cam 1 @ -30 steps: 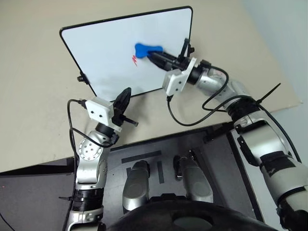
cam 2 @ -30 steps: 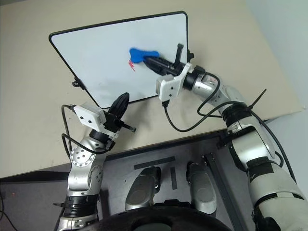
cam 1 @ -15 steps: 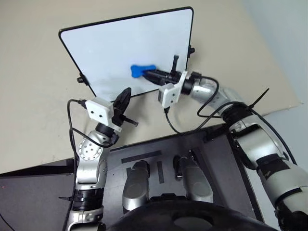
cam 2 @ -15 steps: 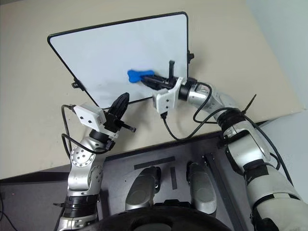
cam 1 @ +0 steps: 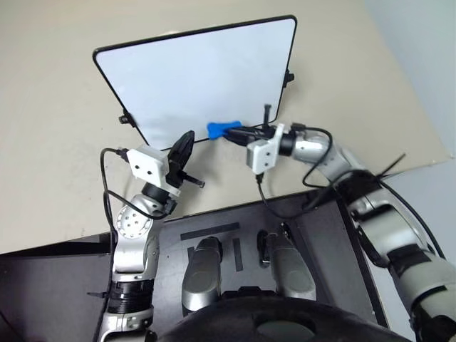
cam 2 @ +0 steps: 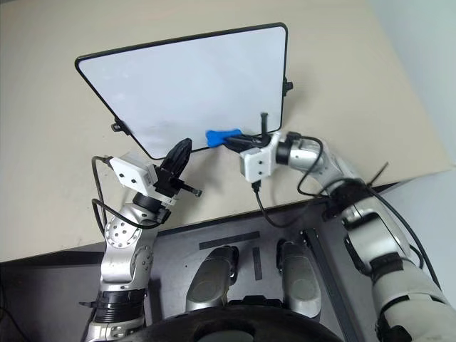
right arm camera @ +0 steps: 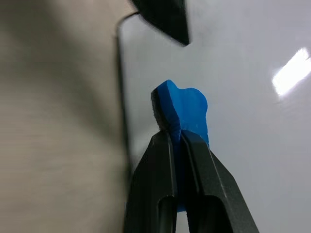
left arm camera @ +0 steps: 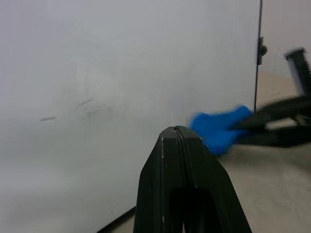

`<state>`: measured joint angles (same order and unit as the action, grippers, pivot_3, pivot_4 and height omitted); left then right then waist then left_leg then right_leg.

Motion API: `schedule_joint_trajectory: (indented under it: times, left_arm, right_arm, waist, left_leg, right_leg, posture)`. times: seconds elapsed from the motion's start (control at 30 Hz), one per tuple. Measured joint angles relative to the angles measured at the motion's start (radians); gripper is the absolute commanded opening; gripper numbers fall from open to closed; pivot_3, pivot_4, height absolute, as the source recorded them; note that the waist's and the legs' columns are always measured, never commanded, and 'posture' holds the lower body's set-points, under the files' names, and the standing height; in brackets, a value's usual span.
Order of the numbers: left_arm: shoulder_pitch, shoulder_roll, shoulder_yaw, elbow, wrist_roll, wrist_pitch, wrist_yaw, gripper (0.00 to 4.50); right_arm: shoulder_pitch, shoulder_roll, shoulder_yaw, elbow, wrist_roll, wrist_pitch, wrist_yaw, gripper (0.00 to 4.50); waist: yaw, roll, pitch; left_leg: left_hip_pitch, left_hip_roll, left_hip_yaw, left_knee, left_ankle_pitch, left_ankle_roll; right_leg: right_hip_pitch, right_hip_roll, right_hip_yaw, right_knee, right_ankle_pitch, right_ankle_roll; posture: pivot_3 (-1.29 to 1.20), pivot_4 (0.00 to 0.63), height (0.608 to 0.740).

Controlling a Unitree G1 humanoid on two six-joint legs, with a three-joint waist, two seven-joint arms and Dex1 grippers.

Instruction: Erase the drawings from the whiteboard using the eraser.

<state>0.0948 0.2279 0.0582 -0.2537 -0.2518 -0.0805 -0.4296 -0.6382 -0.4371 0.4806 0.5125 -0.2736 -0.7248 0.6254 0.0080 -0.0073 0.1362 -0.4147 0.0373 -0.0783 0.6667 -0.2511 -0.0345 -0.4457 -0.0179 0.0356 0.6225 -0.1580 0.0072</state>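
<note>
Pinching the eraser in my right end effector, I have the two black fingers shut on one end of it, so the blue bone shape sticks out past the fingertips toward my left. It sits at the near edge of the whiteboard, right over the black frame, and from the right wrist view its free end lies over the white surface beside that frame. It looks light and slightly soft, like foam or rubber, so I judge it will give a little under pressure and wipe well if I press the flat of it down rather than an edge. Held by one end, it could twist or lever out of the fingers when dragged hard, so a grip nearer the narrow middle would be steadier. The board itself looks thin, stiff and smooth, propped at a slant on the tabletop, and I expect it could slide if pushed sideways. I can make out no red marks on it now, just faint grey smears in the left wrist view, so the wiping looks about done. My left end effector hangs just off the near left corner, fingers pressed together and holding nothing.
</note>
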Motion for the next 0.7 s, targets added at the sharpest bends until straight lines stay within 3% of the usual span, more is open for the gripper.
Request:
schedule_joint_trajectory:
  times: [0.2, 0.37, 0.63, 0.7]
  left_arm:
    - [0.003, 0.000, -0.001, 0.000, -0.001, 0.000, -0.001, 0.00]
    - [-0.015, 0.003, -0.002, 0.003, -0.003, 0.001, -0.019, 0.00]
    - [-0.074, 0.035, 0.008, 0.041, -0.011, 0.006, -0.045, 0.00]
    - [-0.073, 0.046, 0.008, 0.040, -0.013, 0.017, -0.049, 0.00]
  right_arm:
    - [0.216, -0.137, -0.086, -0.305, 0.175, 0.327, 0.155, 0.01]
    - [0.273, -0.129, -0.115, -0.407, 0.222, 0.487, 0.182, 1.52]
    - [0.271, -0.084, -0.156, -0.467, 0.231, 0.548, 0.167, 4.29]
    - [0.276, -0.082, -0.179, -0.496, 0.238, 0.545, 0.157, 4.29]
  waist:
    - [-0.001, -0.001, 0.000]
    - [-0.011, -0.001, 0.000]
    - [-0.009, -0.001, 0.000]
    - [-0.009, -0.001, 0.000]
  left_leg:
    - [0.000, 0.000, 0.000, 0.001, 0.000, 0.001]
    - [0.007, 0.000, 0.000, 0.001, 0.002, 0.001]
    - [0.012, 0.000, 0.000, 0.001, 0.002, 0.002]
    - [0.011, 0.000, 0.000, 0.000, 0.001, 0.002]
  right_leg:
    - [0.001, 0.000, 0.000, -0.002, 0.000, 0.001]
    - [0.008, 0.001, 0.000, -0.002, 0.000, 0.001]
    - [0.013, 0.001, 0.000, -0.002, -0.002, 0.003]
    - [0.013, 0.001, 0.000, -0.003, -0.002, 0.004]
  posture:
    - [0.00, 0.150, 0.740]
    - [0.00, 0.150, 0.740]
    - [0.00, 0.150, 0.740]
    - [0.00, 0.150, 0.740]
